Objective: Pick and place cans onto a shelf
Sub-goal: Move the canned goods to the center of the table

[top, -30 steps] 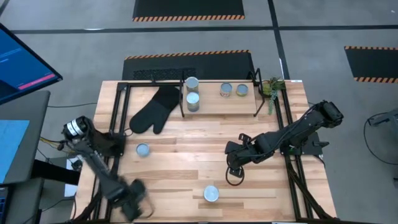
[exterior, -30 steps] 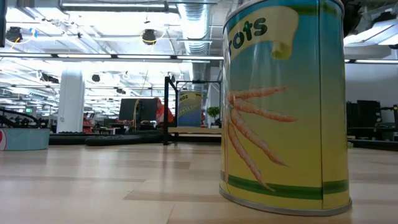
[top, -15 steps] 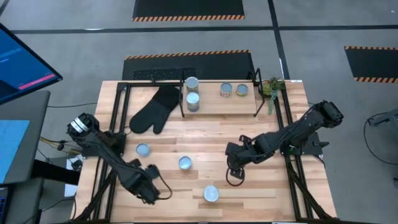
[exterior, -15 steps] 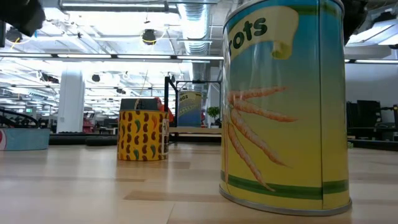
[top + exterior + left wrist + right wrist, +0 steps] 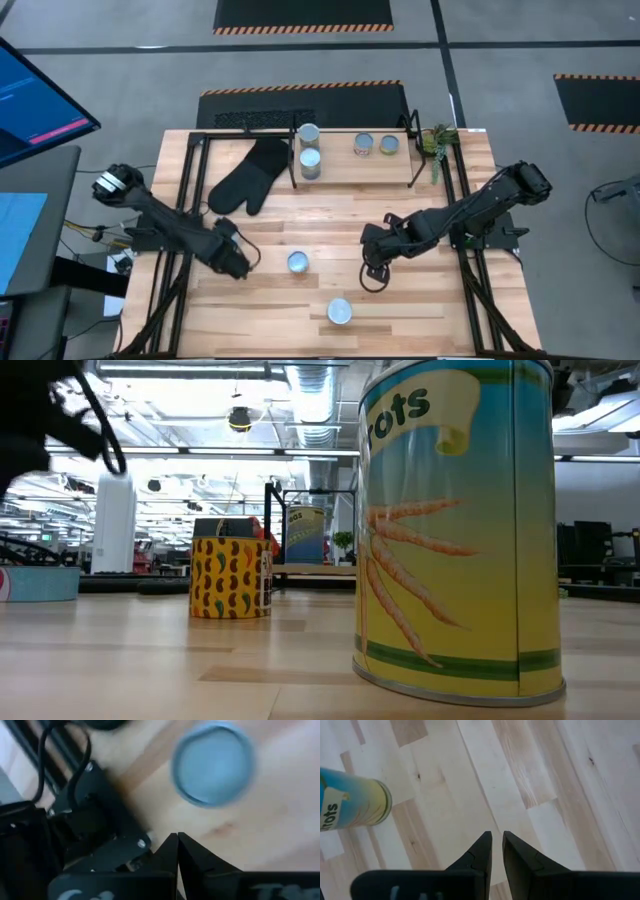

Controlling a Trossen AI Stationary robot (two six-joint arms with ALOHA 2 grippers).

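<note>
Four cans stand on the shelf at the table's far side. A yellow bean-patterned can stands mid-table, also in the low view. A carrot can stands near the front edge and looms large in the low view. My left gripper hovers shut at the table's left. Just beyond its fingertips the left wrist view shows a blue-grey can top; my arm hides that can from above. My right gripper, fingers a narrow gap apart, hangs over bare wood right of centre.
A black oven mitt lies left of the shelf. A small green plant stands at the shelf's right end. Black frame rails run along the table's sides. Bare planks lie between the shelf and the two loose cans.
My left gripper has swung from the near left corner toward the far edge, turning as it went, and now covers the left can in the high view. The bean-patterned can stands mid-table where none showed a second ago. My right arm has kept still.
</note>
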